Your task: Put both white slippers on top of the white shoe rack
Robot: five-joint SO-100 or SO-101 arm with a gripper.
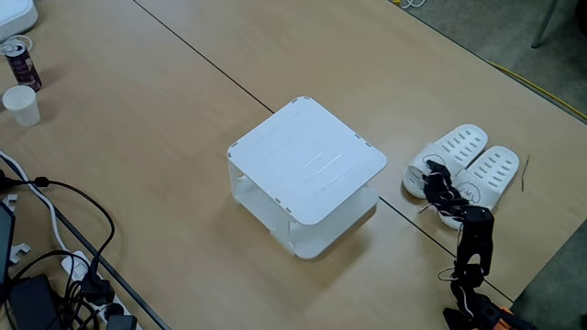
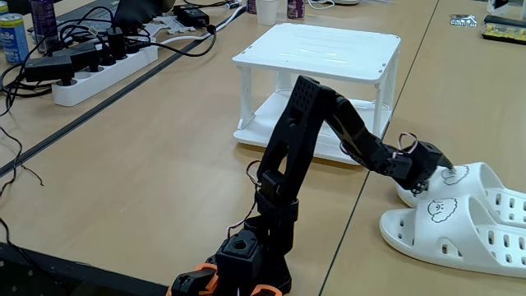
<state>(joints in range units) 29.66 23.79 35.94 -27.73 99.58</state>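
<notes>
One fixed view looks down steeply from high above the table [image 1: 183, 119], far enough to take in the white shoe rack [image 1: 307, 170] at centre and the arm [image 1: 472, 252] at lower right. The other fixed view sits low behind the arm [image 2: 304, 156], close to it, facing across the table toward the rack [image 2: 320, 53]. Both share rack, arm and white slippers [image 1: 477, 170] [image 2: 468, 218].

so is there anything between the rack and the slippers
Only bare table, crossed by a dark seam line, lies between the rack and the slippers in the high view; in the low one the arm also reaches across the gap.
</notes>
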